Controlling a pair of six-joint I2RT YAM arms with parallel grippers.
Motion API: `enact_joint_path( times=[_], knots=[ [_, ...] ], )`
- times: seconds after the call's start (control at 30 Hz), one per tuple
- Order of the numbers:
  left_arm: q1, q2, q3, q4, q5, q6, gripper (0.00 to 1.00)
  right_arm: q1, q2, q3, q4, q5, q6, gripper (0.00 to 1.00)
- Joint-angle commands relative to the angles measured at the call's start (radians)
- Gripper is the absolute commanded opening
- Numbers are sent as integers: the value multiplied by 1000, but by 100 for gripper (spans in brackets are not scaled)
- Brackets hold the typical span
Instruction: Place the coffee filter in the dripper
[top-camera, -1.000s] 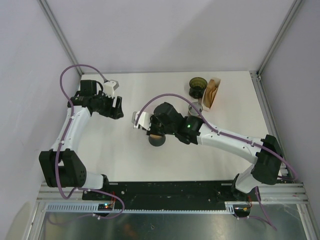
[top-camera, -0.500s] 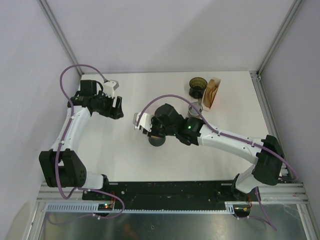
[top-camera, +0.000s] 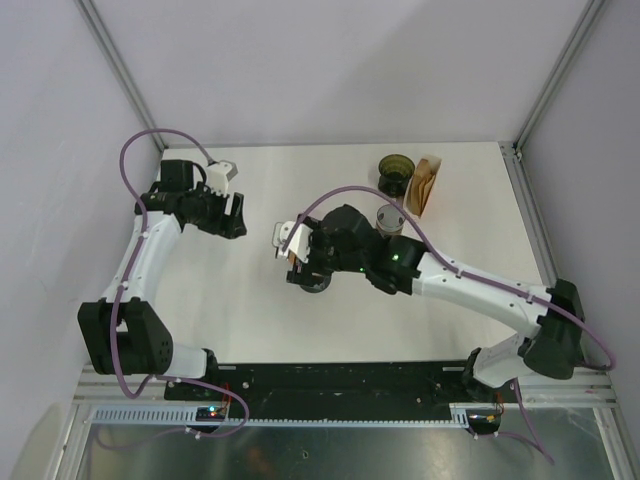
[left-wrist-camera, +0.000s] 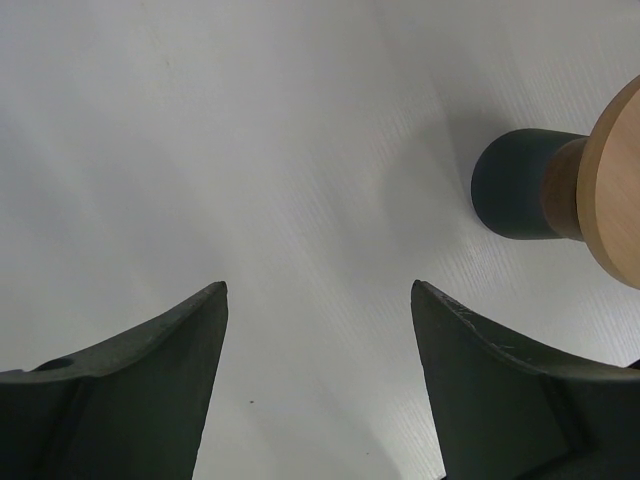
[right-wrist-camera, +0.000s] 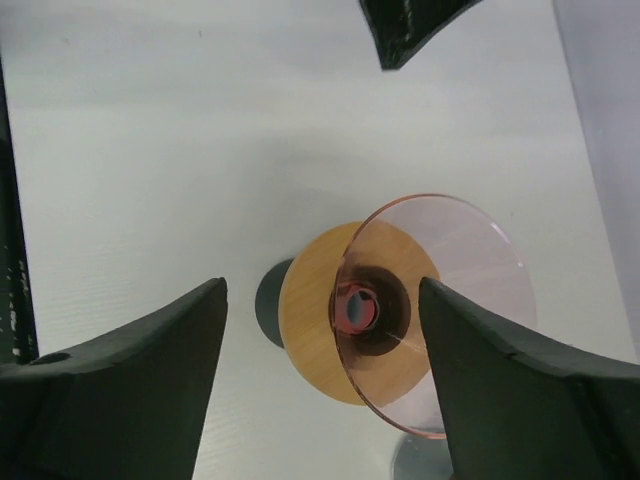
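Note:
The dripper (right-wrist-camera: 440, 300), a clear pinkish cone on a round wooden disc (right-wrist-camera: 310, 320) with a dark base, stands on the white table. My right gripper (right-wrist-camera: 320, 290) hangs open above it, one finger on each side, touching nothing. From above, the dripper (top-camera: 316, 283) is mostly covered by the right gripper (top-camera: 300, 262). Brown paper coffee filters (top-camera: 428, 185) stand in a holder at the back right. My left gripper (left-wrist-camera: 318, 286) is open over bare table, left of the dripper's base (left-wrist-camera: 520, 185); from above, the left gripper (top-camera: 236, 215) is seen apart from the right one.
A dark green cup-shaped thing (top-camera: 395, 172) stands beside the filter holder. A small glass (top-camera: 390, 218) sits just behind my right arm. A dark left-arm fingertip (right-wrist-camera: 410, 30) shows at the top of the right wrist view. Frame posts line the table's edges.
My right gripper has gone from shut to open, letting go of the dripper, which stays standing on the table. The right arm shifted a little. The left arm has not moved.

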Motion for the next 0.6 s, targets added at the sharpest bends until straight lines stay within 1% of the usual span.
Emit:
enact_joint_path(
  times=[0.0, 0.1, 0.13, 0.2, 0.3, 0.33, 0.4, 0.47, 0.5, 0.57],
  knots=[
    [-20, -11, 65, -17, -24, 26, 79, 6, -94, 4, 62, -68, 19, 86],
    [-39, -16, 94, -34, -31, 27, 79, -6, -136, 5, 85, -95, 69, 96],
    [-45, -17, 110, -40, -29, 24, 79, -14, -147, 5, 101, -97, 97, 98],
    [-58, -22, 141, -49, -3, 11, 78, -60, -162, 14, 137, -108, 209, 99],
    [-95, -34, 190, -58, 43, -27, 76, -188, -148, 54, 135, -148, 423, 99],
    [-116, -38, 208, -59, 51, -42, 75, -223, -135, 67, 109, -132, 469, 99],
    [-156, -44, 238, -60, 53, -75, 73, -255, -105, 102, 41, -42, 536, 99],
    [-198, -51, 268, -60, 52, -107, 71, -271, -69, 141, -38, 43, 575, 97],
    [-222, -54, 279, -60, 52, -123, 70, -278, -52, 158, -69, 64, 593, 93],
    [-262, -56, 301, -61, 55, -152, 68, -296, -16, 175, -119, 79, 626, 81]
  ],
)
